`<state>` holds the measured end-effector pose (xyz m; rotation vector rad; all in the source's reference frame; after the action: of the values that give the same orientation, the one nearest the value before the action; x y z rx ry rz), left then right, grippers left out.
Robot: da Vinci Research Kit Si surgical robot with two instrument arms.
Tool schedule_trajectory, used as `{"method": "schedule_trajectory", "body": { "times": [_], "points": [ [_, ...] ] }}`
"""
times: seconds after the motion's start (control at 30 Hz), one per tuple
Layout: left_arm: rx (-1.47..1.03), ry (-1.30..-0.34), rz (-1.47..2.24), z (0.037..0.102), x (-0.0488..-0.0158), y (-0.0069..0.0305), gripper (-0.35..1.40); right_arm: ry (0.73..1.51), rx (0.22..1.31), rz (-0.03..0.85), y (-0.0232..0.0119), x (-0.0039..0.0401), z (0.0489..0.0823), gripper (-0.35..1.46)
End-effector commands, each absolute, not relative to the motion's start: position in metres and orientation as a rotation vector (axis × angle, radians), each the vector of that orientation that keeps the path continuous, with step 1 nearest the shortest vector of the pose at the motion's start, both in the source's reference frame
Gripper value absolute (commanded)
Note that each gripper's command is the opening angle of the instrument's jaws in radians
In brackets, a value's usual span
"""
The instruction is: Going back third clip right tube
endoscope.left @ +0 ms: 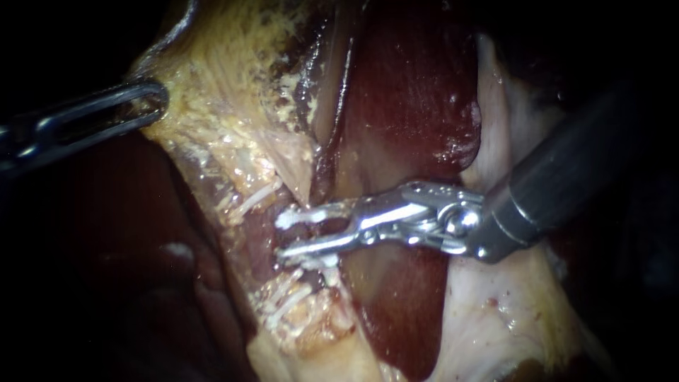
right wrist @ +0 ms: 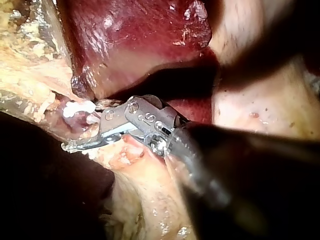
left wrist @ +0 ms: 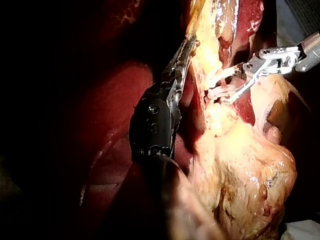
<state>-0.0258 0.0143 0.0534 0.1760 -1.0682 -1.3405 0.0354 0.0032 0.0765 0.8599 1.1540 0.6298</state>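
**A:** Where is the clip?

**B:** The small white clip sits against the slim dark reddish tube, right at the tip of the upper half of the right instrument's pincer. I cannot tell whether it is seated on the tube or only touching it.

**A:** And that pincer?

**B:** It stands apart. A clear gap shows between its two metal halves, one passing just above the tube and the other just below. The tube runs across the gap, and I see no squeeze on it. The shaft leads away to the tube's right.

**A:** What else is on the tube?

**B:** Just below the lower half, thin white strips cross it. They are too fine for me to say whether they are clips.

**A:** What surrounds it?

**B:** Pale yellow fatty tissue wraps the tube and spreads up and to its left. The smooth dark red liver lies up and to the tube's right. A whitish membrane lies further right, under the shaft.

**A:** The other instrument?

**B:** The left instrument's pincer is well apart from the tube, up and to its left. It is clamped on the edge of the fatty tissue, which stretches taut toward it.
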Motion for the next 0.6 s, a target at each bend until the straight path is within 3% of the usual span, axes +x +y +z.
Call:
{"method": "schedule_trajectory", "body": {
  "times": [0.03,0.13,0.33,0.6],
  "points": [
    [0.175,-1.068,-1.341,0.0534,-0.0258,0.0143,-0.35,1.153,0.845,0.642,0.0035,0.0351,0.0769,0.60],
    [0.177,-1.069,-1.339,0.0534,-0.0258,0.0143,-0.35,1.163,0.792,0.648,0.0045,0.0341,0.0780,0.60],
    [0.177,-1.069,-1.339,0.0534,-0.0258,0.0142,-0.35,1.192,0.686,0.580,0.0062,0.0320,0.0795,0.60],
    [0.179,-1.070,-1.338,0.0534,-0.0258,0.0141,-0.35,1.235,0.604,0.424,0.0057,0.0289,0.0773,0.60]
  ]
}}
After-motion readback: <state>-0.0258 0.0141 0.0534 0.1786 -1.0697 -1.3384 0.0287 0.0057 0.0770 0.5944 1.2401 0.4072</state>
